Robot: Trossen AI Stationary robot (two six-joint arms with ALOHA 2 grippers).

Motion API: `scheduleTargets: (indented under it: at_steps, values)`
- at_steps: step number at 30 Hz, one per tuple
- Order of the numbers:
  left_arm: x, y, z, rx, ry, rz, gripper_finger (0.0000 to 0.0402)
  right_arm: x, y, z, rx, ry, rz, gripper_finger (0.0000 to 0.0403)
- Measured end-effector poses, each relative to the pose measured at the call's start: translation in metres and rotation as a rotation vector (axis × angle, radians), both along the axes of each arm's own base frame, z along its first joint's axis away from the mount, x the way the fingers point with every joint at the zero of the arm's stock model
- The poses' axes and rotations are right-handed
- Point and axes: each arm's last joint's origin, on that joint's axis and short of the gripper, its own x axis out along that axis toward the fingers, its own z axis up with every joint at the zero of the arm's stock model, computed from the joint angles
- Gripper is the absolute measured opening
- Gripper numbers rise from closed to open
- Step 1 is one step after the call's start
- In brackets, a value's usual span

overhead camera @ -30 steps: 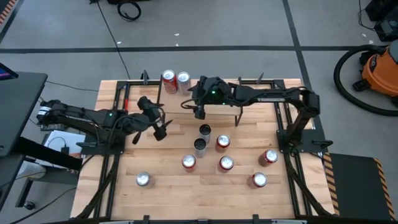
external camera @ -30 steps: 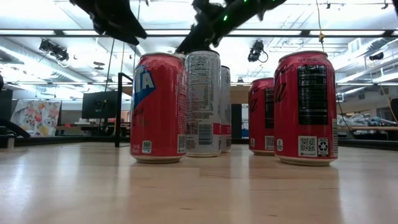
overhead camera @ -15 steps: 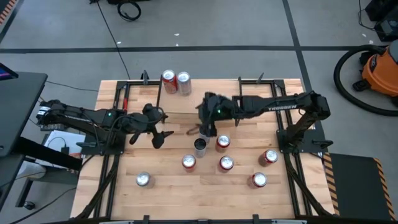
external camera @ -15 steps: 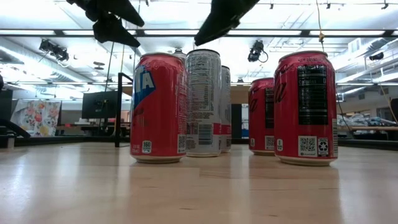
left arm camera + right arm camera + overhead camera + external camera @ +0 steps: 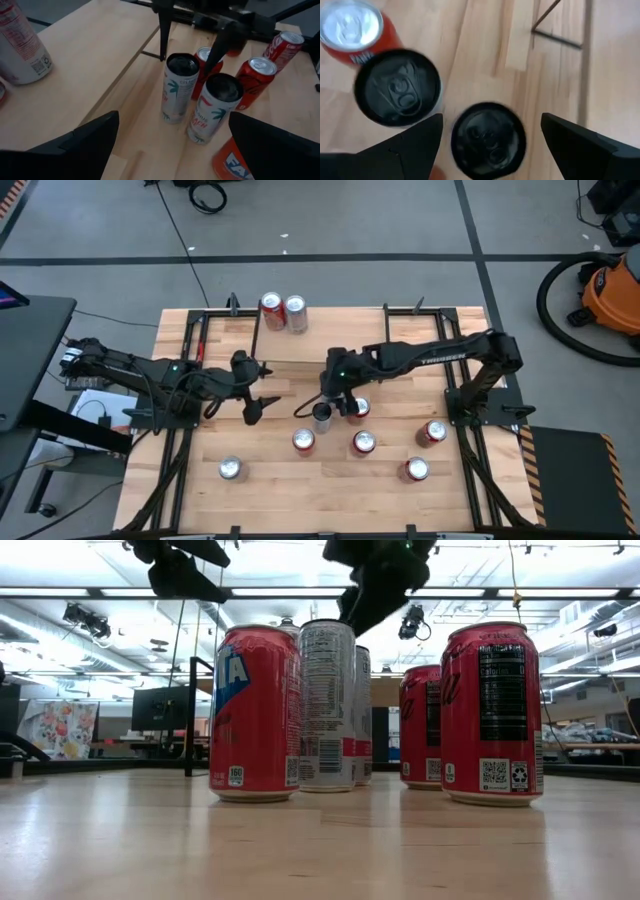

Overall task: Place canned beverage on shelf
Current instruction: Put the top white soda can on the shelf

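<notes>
Two slim cans stand almost touching; red cans crowd beside them

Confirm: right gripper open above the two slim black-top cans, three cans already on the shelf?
Two, not three. The high view shows just two cans on the shelf. The rest holds: right gripper open over the black-top cans.

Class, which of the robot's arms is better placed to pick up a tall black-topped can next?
The right. Its open hand hangs directly above a tall can, while the left hand waits off to the side.
</notes>
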Motion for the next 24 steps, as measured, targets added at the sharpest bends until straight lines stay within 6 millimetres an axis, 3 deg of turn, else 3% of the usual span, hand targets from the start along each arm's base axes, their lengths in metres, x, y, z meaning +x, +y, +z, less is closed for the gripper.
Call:
scheduleTargets:
  at_steps: [10, 18, 24]
  values:
    - [-0.001, 0.0, -0.001, 0.005, 0.018, 0.0, 0.0389, -0.002, -0.002, -0.011, 0.036, 0.055, -0.032, 0.0345]
    - [-0.001, 0.0, -0.001, 0.008, 0.018, -0.002, 0.0389, -0.002, -0.002, -0.016, 0.056, 0.044, -0.033, 0.0266]
    - [-0.001, 0.0, -0.001, 0.005, 0.017, 0.0, 0.0389, -0.002, -0.007, -0.017, 0.055, 0.036, -0.035, 0.0264]
